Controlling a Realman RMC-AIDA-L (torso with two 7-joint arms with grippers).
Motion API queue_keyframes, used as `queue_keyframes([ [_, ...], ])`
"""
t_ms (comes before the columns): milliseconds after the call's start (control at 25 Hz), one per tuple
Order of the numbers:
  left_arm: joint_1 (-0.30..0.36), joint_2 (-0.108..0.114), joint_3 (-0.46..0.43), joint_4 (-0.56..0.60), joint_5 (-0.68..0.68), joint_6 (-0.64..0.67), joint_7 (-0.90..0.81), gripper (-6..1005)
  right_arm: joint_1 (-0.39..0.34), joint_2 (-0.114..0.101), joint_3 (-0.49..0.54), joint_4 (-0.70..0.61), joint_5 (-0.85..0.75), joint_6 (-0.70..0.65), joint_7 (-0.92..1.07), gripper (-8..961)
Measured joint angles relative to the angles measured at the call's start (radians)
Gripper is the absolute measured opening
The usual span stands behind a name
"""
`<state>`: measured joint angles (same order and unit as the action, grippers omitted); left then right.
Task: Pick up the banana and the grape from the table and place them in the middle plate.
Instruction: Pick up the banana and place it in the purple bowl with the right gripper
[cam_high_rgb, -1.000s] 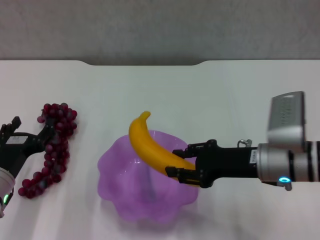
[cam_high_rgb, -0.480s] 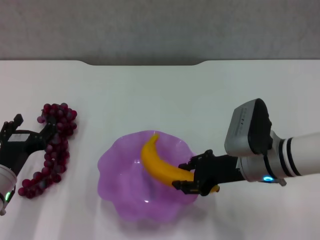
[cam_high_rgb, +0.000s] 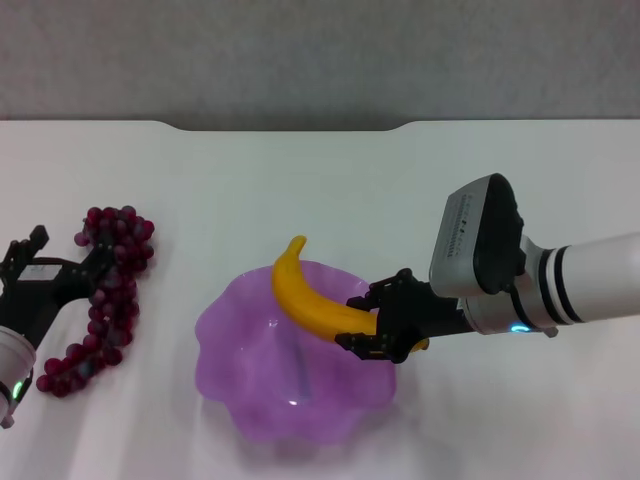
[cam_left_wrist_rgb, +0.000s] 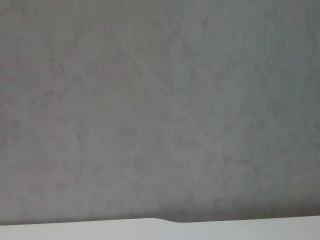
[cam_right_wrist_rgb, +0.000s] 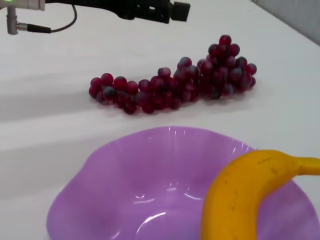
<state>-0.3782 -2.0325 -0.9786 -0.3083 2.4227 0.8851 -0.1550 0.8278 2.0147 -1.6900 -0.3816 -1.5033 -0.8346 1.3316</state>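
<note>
The yellow banana (cam_high_rgb: 305, 297) is held at its near end by my right gripper (cam_high_rgb: 383, 330), which is shut on it. The banana hangs tilted over the right part of the purple scalloped plate (cam_high_rgb: 240, 350), with its far tip above the back rim. In the right wrist view the banana (cam_right_wrist_rgb: 240, 195) sits just over the plate (cam_right_wrist_rgb: 125, 190). The dark red grape bunch (cam_high_rgb: 108, 290) lies on the white table (cam_high_rgb: 300, 180), left of the plate. My left gripper (cam_high_rgb: 68, 248) is open at the bunch's left side, with one finger (cam_high_rgb: 97, 262) well above the grapes.
The right wrist view also shows the grape bunch (cam_right_wrist_rgb: 170, 82) beyond the plate and the left gripper (cam_right_wrist_rgb: 150, 9) behind it. The table's notched far edge (cam_high_rgb: 290, 128) meets a grey wall. The left wrist view shows only the wall and a strip of table edge (cam_left_wrist_rgb: 160, 227).
My right gripper first lowered the banana toward the plate and turned its wrist, then shifted it slightly up and left. The left gripper and the grapes have hardly moved.
</note>
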Motion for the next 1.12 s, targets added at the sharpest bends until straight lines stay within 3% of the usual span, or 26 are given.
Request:
queue_keyframes([
  [360,-0.001,-0.002,0.000,0.000,0.001,0.004,-0.009,877,-0.004,0.007,-0.071,0.000,0.008,0.005,-0.005,573],
  [1120,0.002,-0.002,0.000,-0.001,-0.002,0.008,-0.009,876,-0.016,0.010,-0.112,0.000,0.013,0.021,0.008,591],
])
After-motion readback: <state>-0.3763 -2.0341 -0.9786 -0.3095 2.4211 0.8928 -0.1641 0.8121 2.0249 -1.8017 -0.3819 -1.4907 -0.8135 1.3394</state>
